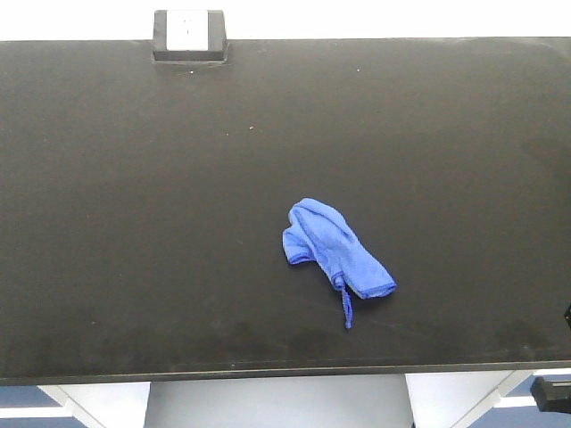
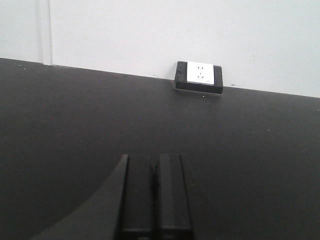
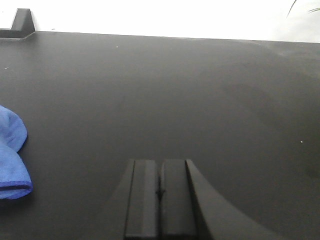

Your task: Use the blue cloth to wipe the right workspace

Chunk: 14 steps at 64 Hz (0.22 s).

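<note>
One crumpled blue cloth (image 1: pixel 335 254) lies on the black counter (image 1: pixel 134 223), well in front and right of the single power socket (image 1: pixel 188 34). Left end effector (image 2: pixel 155 197) and right end effector (image 3: pixel 161 197) both have fingers pressed together, empty. No readable writing.

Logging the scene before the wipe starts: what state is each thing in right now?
Crumpled blue cloth: bunched on the black tabletop, a loose strap trailing toward the front edge, not gripped.
Left gripper: shut, empty, well above the tabletop.
Right gripper: shut, empty, apart from the cloth.
Black-framed white power socket: at the far edge, nothing plugged in.
</note>
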Tool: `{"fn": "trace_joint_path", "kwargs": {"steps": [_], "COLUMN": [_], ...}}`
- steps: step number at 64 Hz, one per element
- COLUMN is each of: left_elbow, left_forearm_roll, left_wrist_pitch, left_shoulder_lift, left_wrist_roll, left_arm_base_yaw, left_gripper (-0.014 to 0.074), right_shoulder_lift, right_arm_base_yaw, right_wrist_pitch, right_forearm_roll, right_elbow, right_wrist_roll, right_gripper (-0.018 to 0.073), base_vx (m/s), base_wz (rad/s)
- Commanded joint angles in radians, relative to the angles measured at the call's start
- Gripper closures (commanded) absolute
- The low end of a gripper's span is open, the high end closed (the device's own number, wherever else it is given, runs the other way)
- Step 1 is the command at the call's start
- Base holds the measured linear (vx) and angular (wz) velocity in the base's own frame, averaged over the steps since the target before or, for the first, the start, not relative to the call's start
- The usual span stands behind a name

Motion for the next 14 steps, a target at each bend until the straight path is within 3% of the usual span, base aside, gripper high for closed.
{"fn": "trace_joint_path", "kwargs": {"steps": [1,14], "left_elbow": [0.031,0.031], "left_forearm_roll": [-0.007,-0.007], "left_wrist_pitch": [-0.084,-0.084], "left_shoulder_lift": [-0.006,-0.006], "left_wrist_roll": [-0.008,-0.008], "left_arm_base_yaw": [-0.004,-0.004], "left_gripper": [0.0602,0.0602], "right_shoulder_lift": [0.007,0.007], "right_arm_base_yaw": [-0.005,-0.005], "right_wrist_pitch": [-0.077,-0.077], "right_forearm_roll": [-0.003,-0.003], "right_elbow": [0.021,0.021], "right_wrist_roll": [-0.007,-0.007], "right_gripper": [0.0567,0.0567], "base_vx": [0.00,0.00], "base_wz": [0.00,0.00]}}
